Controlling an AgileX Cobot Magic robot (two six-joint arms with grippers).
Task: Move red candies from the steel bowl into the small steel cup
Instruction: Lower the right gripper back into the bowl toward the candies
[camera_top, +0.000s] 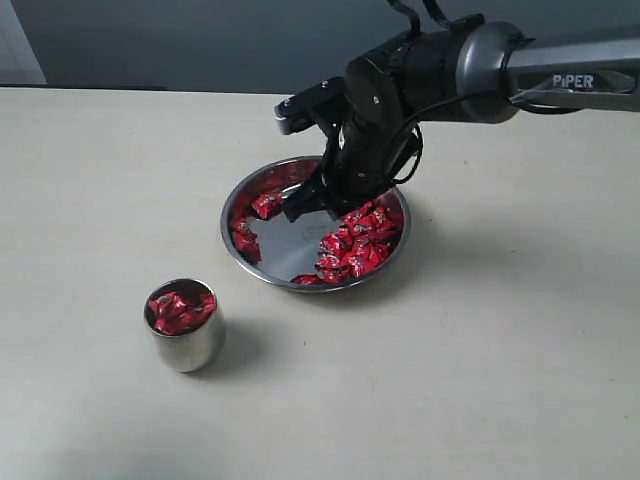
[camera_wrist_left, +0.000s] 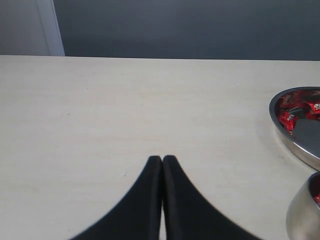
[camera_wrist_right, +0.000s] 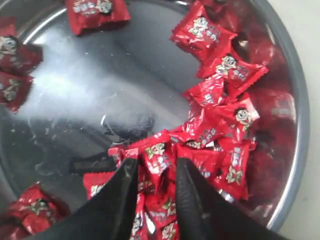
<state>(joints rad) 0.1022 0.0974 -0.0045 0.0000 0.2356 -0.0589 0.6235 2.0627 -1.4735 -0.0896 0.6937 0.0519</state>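
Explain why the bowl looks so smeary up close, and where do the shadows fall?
Right wrist view: light glares white off the bare bottom of the bowl, with hazy, smeared reflections. Exterior view: the cup throws a faint shadow to the picture's right. Left wrist view: the left end effector is a dark silhouette.

The steel bowl (camera_top: 290, 245) is being borne by the table (camera_top: 100, 200) near its middle, and the small steel cup (camera_top: 187, 345) is being borne to the bowl's front left, apart from it. Candies (camera_top: 355, 245) are being contained in both, mostly at the bowl's right side, and the right gripper (camera_wrist_right: 156, 167) is being moved above the bowl.
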